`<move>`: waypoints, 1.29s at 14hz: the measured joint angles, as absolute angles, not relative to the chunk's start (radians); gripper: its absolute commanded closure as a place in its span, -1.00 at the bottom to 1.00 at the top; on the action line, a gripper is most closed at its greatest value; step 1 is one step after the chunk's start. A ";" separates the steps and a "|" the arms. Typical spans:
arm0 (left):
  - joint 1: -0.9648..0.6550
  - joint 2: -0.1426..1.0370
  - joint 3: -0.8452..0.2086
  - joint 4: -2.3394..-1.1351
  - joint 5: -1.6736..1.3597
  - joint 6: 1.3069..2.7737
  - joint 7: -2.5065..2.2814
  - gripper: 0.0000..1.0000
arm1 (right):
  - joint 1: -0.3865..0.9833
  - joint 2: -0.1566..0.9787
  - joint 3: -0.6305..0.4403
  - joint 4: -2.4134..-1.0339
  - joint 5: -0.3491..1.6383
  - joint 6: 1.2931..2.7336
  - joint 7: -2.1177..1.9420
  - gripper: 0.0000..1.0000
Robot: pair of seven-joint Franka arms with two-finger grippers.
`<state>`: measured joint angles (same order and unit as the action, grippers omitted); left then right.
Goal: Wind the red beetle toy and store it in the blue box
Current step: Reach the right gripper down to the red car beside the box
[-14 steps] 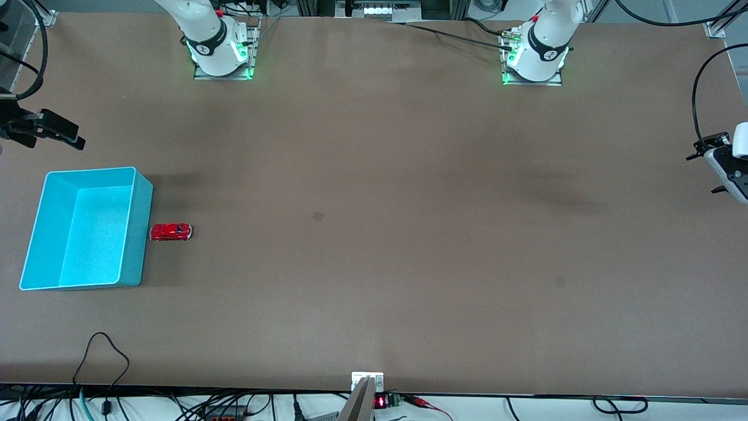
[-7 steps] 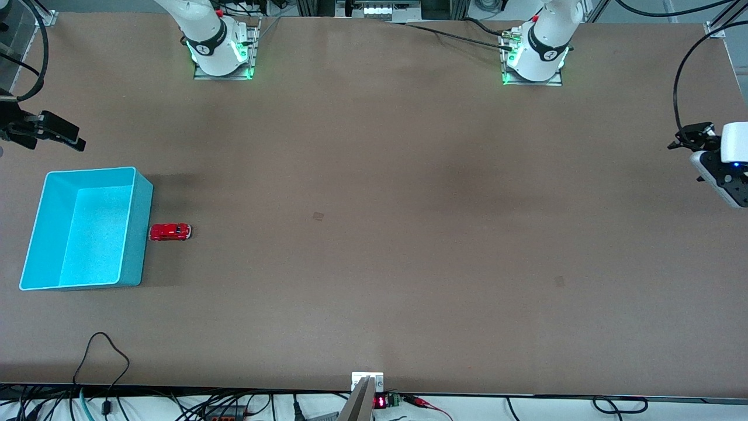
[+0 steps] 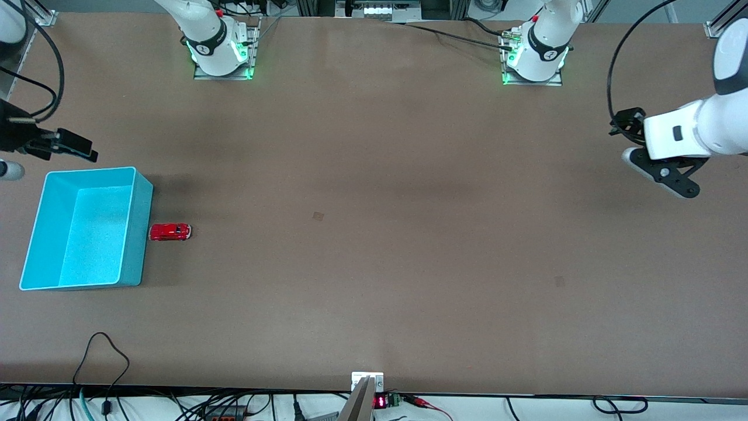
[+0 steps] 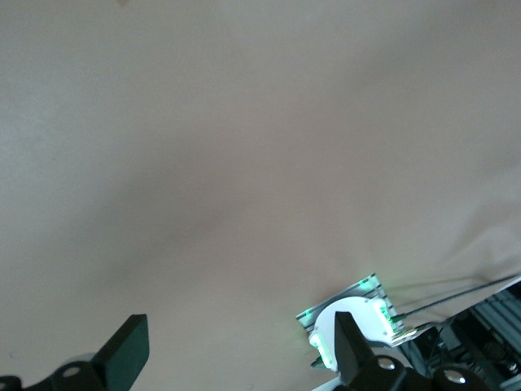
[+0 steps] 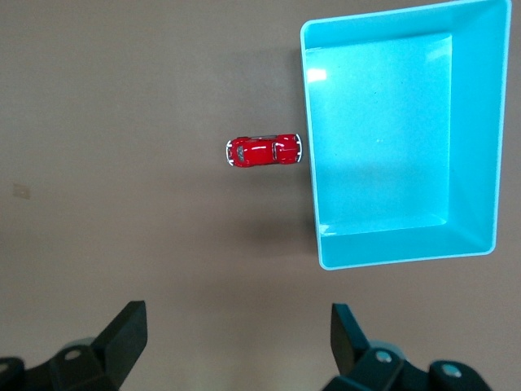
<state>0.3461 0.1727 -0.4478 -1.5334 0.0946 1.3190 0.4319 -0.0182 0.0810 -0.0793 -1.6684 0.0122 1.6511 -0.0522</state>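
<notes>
The red beetle toy point(image 3: 170, 232) stands on the table right beside the blue box point(image 3: 134, 245), on the side toward the left arm's end; the box holds nothing. In the right wrist view the toy point(image 5: 263, 151) sits just off the box's wall point(image 5: 310, 155). My right gripper point(image 3: 61, 146) hangs open above the table by the box's edge that lies farther from the front camera, its fingers point(image 5: 129, 330) wide apart with nothing between them. My left gripper point(image 3: 666, 172) is up over the left arm's end of the table, open and empty point(image 4: 236, 350), far from the toy.
Bare brown tabletop point(image 3: 374, 234) stretches between the toy and the left arm. The arm bases point(image 3: 222, 52) point(image 3: 534, 58) stand along the table's edge farthest from the front camera. Cables point(image 3: 102, 356) and a small mount point(image 3: 367, 383) lie at the nearest edge.
The left arm has swung in from the table's end toward the middle. The right gripper has shifted slightly toward the box. Toy and box have not moved.
</notes>
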 measured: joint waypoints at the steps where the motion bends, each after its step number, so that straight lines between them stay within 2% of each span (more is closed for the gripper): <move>1: 0.345 0.172 -0.454 -1.530 0.094 1.319 0.402 -1.00 | -0.018 0.101 -0.079 -1.668 0.012 1.659 -0.053 -1.00; 4: 0.277 0.165 -0.416 -1.521 0.093 1.320 0.321 -1.00 | -0.014 0.173 -0.068 -1.667 0.014 1.674 -0.094 -1.00; 8: 0.023 0.131 -0.123 -1.524 0.038 1.389 0.251 -1.00 | 0.002 0.310 -0.060 -1.659 0.015 1.782 -0.243 -1.00; 10: -0.031 0.092 -0.044 -1.565 0.028 1.498 0.150 -1.00 | 0.008 0.375 -0.059 -1.657 0.015 1.843 -0.381 -1.00; 13: -0.080 0.005 0.000 -1.688 0.025 1.687 -0.090 -1.00 | 0.005 0.449 -0.059 -1.655 0.015 1.912 -0.630 -1.00; 18: -0.080 -0.034 0.005 -1.744 0.025 1.724 -0.147 -1.00 | -0.004 0.520 -0.062 -1.682 0.014 2.003 -0.988 -1.00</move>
